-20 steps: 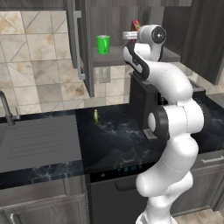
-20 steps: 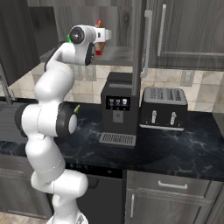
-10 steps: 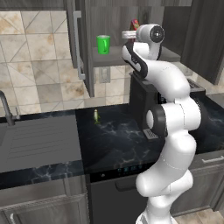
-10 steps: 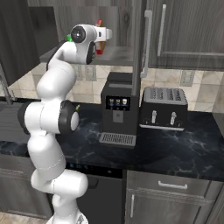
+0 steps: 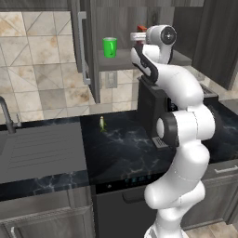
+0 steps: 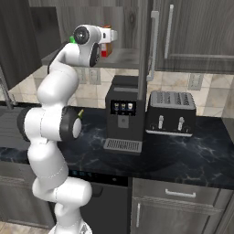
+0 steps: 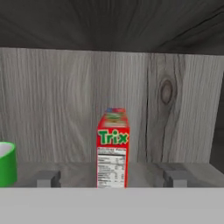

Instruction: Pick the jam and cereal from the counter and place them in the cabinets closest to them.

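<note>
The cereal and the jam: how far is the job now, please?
The cereal box stands upright on the cabinet shelf, beside the green cup, so that part looks done. The gripper is open around it, fingers apart from the box. The jam cannot be seen, so its state is unclear.

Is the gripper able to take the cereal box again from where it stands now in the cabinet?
Probably yes. The cereal box stands upright on the cabinet shelf, straight before the open gripper, between its fingertips. The green cup stands well aside.
</note>
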Controlling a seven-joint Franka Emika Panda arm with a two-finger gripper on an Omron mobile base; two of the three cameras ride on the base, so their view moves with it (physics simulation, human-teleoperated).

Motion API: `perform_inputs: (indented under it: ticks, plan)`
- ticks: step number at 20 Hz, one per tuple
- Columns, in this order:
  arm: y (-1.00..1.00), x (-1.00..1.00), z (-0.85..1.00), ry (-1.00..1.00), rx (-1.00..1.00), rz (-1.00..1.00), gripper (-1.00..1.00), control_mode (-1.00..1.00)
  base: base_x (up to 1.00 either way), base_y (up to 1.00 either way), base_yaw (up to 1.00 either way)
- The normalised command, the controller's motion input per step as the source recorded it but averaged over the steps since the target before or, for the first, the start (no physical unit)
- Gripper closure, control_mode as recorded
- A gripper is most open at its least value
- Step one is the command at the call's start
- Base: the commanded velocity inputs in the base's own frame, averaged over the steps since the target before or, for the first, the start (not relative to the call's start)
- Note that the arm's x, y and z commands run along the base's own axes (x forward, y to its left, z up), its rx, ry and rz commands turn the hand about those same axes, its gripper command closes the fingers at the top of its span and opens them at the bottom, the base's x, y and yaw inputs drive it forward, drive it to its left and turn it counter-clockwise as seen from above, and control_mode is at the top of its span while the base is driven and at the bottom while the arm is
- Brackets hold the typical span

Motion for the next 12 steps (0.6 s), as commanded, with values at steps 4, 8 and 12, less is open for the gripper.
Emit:
perform_inputs:
  ticks: [4, 8, 12]
  plan:
    - [-0.12, -0.47, 0.00, 0.00, 0.02, 0.00, -1.00, -1.00, 0.00, 0.00, 0.00]
    - [-0.15, -0.71, 0.00, -0.02, 0.02, 0.00, -1.00, -1.00, 0.00, 0.00, 0.00]
    - [-0.15, -0.85, 0.00, -0.03, 0.00, 0.00, -1.00, -1.00, 0.00, 0.00, 0.00]
